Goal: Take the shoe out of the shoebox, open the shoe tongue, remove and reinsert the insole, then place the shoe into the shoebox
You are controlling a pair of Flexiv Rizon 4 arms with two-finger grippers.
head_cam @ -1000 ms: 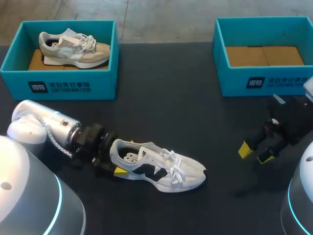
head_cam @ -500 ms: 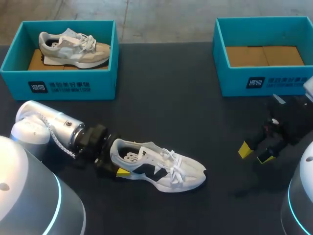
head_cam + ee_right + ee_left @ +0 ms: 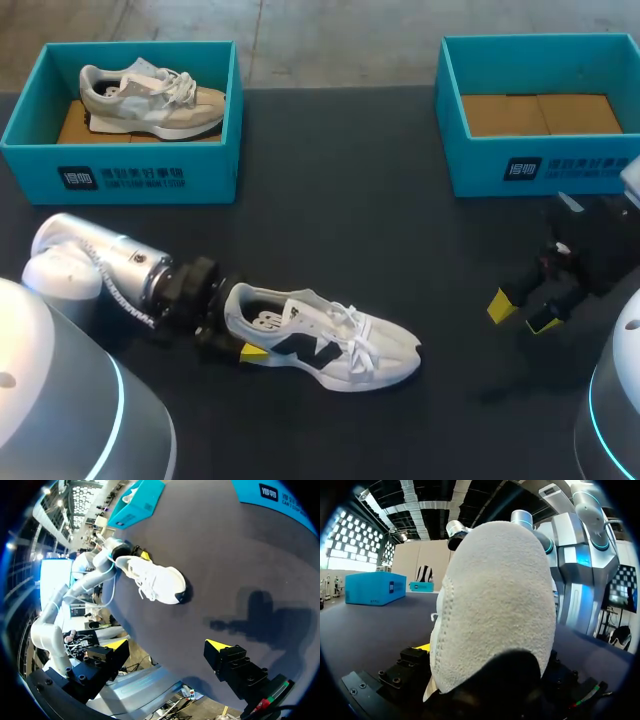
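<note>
A white sneaker with black side panels lies on its sole on the black table, toe to the right. My left gripper stands at its heel with the fingers wide apart on either side, so it is open. One yellow fingertip shows beside the heel. In the left wrist view the fuzzy white heel fills the space between the fingers of the left gripper. My right gripper hangs open and holds nothing near the table's right side, far from the sneaker.
A teal shoebox at the back left holds a grey and beige sneaker. A second teal shoebox at the back right shows only its cardboard floor. Bare black tabletop lies between the boxes and the white sneaker.
My left gripper has slid a little further onto the sneaker's heel. The sneaker and the right arm have stayed where they were.
</note>
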